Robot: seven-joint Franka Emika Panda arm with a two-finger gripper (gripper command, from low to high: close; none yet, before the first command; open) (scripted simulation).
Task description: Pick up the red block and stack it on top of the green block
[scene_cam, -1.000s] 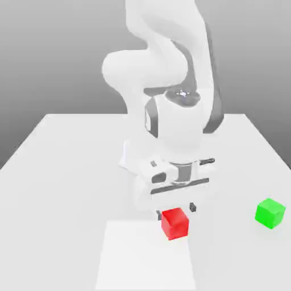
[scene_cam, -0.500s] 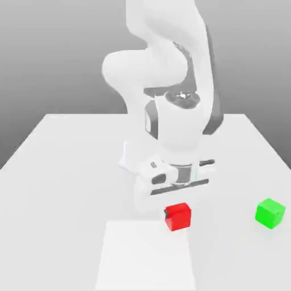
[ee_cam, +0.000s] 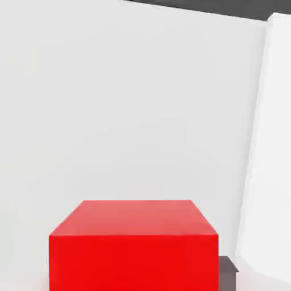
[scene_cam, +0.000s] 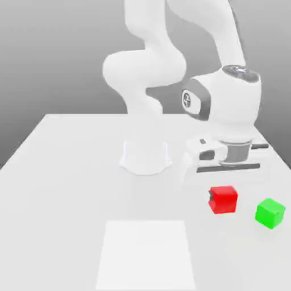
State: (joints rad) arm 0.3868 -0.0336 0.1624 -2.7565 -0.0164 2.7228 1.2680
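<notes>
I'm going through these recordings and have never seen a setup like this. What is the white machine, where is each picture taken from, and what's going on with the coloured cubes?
These are simulator renders, not real photographs. The big white jointed machine is a robot arm standing on a white table. At its end is the hand, a two-finger clamp.

The exterior view comes from a camera off the arm that looks over the whole scene. The hand view comes from a camera mounted on the hand itself, so it sees what the hand carries from very close.

The small bright red matte cube hangs directly under the hand and appears to be held above the table; a dark finger presses its side. It is the large red shape in the hand view.

The small bright green matte cube rests on the table, just to the exterior view's right of the red one. A paler square patch is marked on the table.
</notes>
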